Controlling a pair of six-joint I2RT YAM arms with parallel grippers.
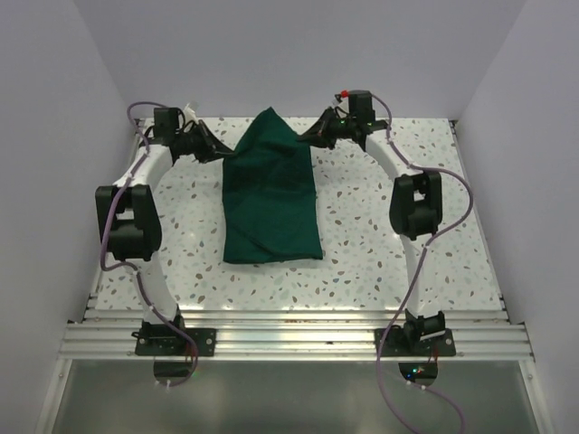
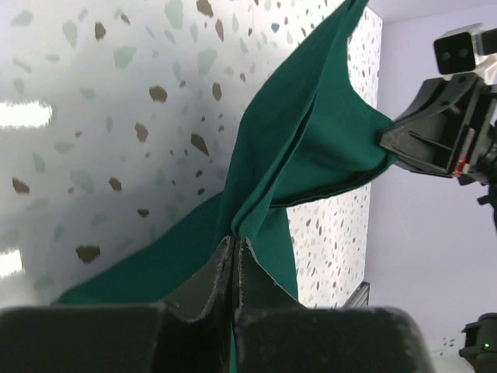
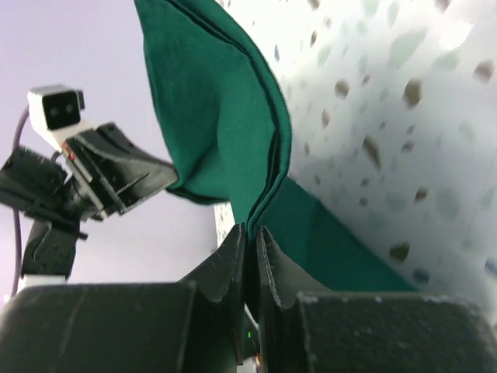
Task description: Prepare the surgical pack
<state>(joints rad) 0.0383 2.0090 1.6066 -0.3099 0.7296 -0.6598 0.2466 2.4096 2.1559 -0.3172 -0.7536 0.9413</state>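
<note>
Nearest the lens in each wrist view are that arm's own black fingers. The left gripper [image 2: 234,242] is closed tight on a bunched fold of the dark green drape [image 1: 271,199]. The right gripper [image 3: 250,230] is likewise pinched down on a fold of the same cloth, with only fabric between its fingers.

From above, the drape lies at the middle of the table. Its far end is gathered into a peak at 12 o'clock. The left gripper holds it from about 8 o'clock of that peak and the right from about 4 o'clock. The rest spreads flat toward 6 o'clock and ends in a roughly square hem.

The cloth looks light, limp and matte, so I expect it to sag and crease and not hold a shape. It seems more likely to bunch than to slip. Edges and corners look like the best places to grip, with both arms moving together to keep it taut. No tray, instruments or gauze are visible. Whether anything lies under the cloth cannot be told.

The table [image 1: 389,253] is glossy white terrazzo with grey-brown flecks. An aluminium rail [image 1: 289,339] runs along it at 6 o'clock, and plain pale walls [image 1: 298,54] enclose it.
</note>
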